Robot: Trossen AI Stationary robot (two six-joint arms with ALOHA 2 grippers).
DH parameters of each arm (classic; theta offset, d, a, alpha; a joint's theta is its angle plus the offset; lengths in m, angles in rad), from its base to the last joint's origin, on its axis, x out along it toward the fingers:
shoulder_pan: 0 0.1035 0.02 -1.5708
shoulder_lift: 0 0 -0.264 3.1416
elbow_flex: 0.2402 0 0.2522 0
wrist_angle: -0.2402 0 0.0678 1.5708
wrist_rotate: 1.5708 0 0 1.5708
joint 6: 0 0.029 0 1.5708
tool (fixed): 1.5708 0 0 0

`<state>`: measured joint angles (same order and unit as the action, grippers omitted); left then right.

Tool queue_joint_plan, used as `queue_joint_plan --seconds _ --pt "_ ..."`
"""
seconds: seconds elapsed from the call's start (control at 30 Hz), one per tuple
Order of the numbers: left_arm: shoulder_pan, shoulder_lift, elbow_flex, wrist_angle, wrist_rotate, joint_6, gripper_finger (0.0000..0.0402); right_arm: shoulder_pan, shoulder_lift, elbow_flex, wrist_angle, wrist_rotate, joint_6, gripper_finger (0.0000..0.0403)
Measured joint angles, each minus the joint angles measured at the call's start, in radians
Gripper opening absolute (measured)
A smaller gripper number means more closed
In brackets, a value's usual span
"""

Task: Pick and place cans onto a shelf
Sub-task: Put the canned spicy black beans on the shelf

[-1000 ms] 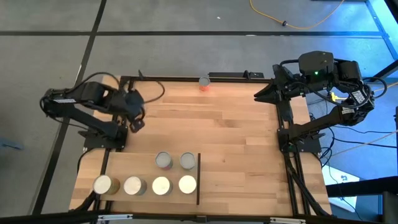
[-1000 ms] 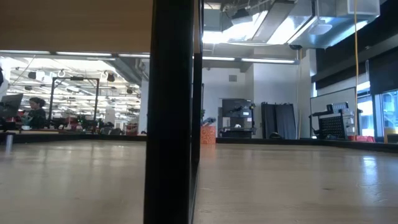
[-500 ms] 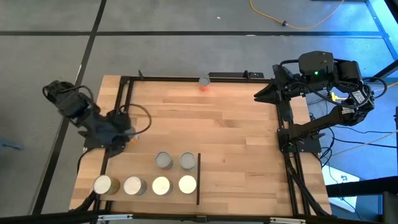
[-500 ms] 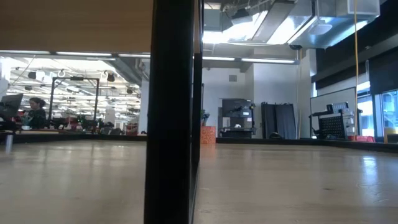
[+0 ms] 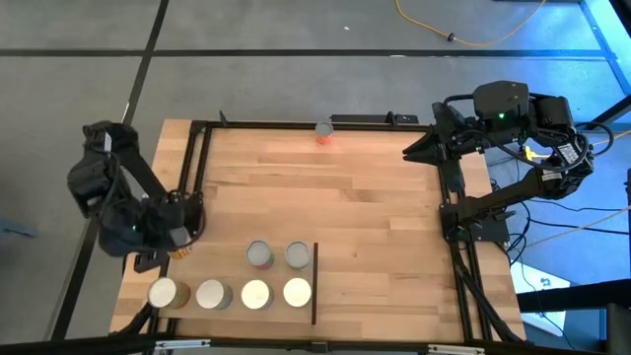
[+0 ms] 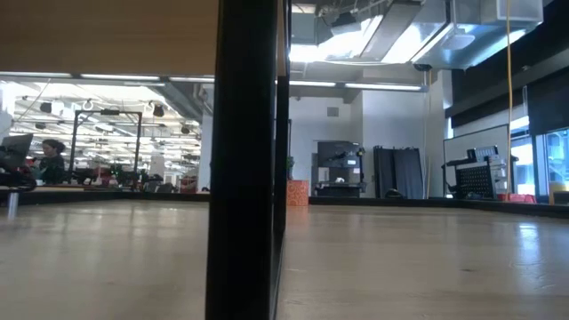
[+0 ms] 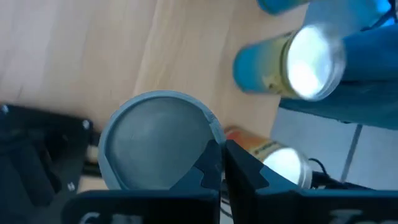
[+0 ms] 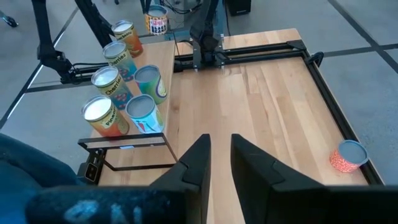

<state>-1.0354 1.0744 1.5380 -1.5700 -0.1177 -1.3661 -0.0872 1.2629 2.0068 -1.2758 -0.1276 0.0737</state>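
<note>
Orange can [image 5: 323,132] stood upright alone at table's far edge, well apart from six cans [image 5: 254,294] grouped on shelf [image 5: 222,258] at near left. Right gripper [image 8: 219,151] nearer, can lying ahead across bare planks; fingers narrowly parted, nothing held. Left gripper [image 7: 221,163] closed on a can's rim, hovered beside shelf. Eighth can in left gripper; low view blocked by black bar [image 6: 244,160].

Left arm [image 5: 118,202]: black, chunky rounded links, matte housings. Left gripper [image 7: 222,163]: two flat dark fingers with angled, stepped tips.

Right arm [image 5: 503,118]: black jointed links, a small green light on the upper housing, black cables looped alongside, what may be a yellow tag near the wrist. Right gripper [image 8: 219,163]: two flat dark fingers, tapered, on a broad black body.
</note>
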Motion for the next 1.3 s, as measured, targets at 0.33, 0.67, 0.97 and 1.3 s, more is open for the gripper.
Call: queue_joint_plan --seconds 0.33,0.67,0.97,1.3 --pt "-0.155 0.037 -0.141 0.095 -0.077 -0.134 0.0 0.0 0.0 0.0 0.001 0.0 0.026 0.0065" --pt "-0.194 0.053 -0.255 0.167 -0.101 -0.178 0.0 0.0 0.0 0.0 0.001 0.0 0.025 0.0065" --pt "-0.194 0.053 -0.288 0.176 -0.099 -0.178 0.0019 0.0 0.0 0.0 0.001 0.0 0.026 0.0065" --pt "-0.194 0.053 -0.288 0.185 -0.098 -0.211 0.0041 0.0 0.0 0.0 0.001 0.0 0.026 0.0065"
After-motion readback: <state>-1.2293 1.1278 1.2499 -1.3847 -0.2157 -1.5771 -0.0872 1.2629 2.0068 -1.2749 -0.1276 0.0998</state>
